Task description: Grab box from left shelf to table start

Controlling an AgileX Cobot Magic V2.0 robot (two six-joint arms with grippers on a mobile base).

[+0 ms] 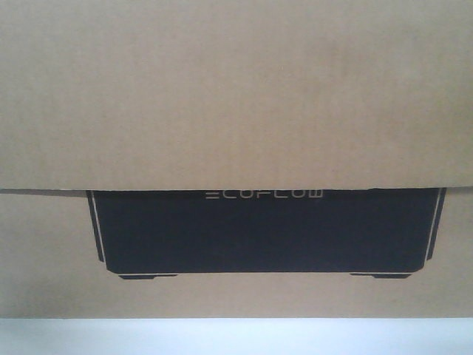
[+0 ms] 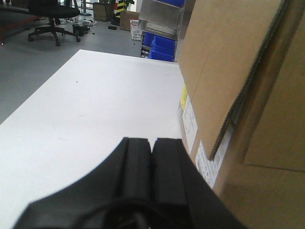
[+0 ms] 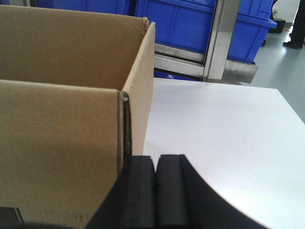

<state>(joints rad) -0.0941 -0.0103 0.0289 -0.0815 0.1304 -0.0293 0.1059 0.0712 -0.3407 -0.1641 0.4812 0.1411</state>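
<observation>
The box point(image 1: 236, 96) sits on the white table point(image 2: 95, 109), filling my front view, shelf point(image 3: 209, 33) with blue bins point(image 3: 190, 21) behind it, my left gripper point(image 2: 151, 157) and right gripper point(image 3: 156, 186) both clenched empty at its sides.

Front view blocked almost wholly by the large brown corrugated cardboard box point(image 1: 236, 96) with its black printed panel, only a thin strip of the white flat-topped table point(image 1: 236, 336) showing below. Open white tabletop point(image 2: 95, 109) to the left of the box in the left wrist view, walled on the right by the box side point(image 2: 224, 71), with the steel-railed shelf of blue plastic bins point(image 2: 162, 28) standing past the far edge. Open tabletop point(image 3: 224, 129) right of the box point(image 3: 71, 95) in the right wrist view too, closed off at the back by the shelf's steel rail and blue bins point(image 3: 190, 28).
</observation>
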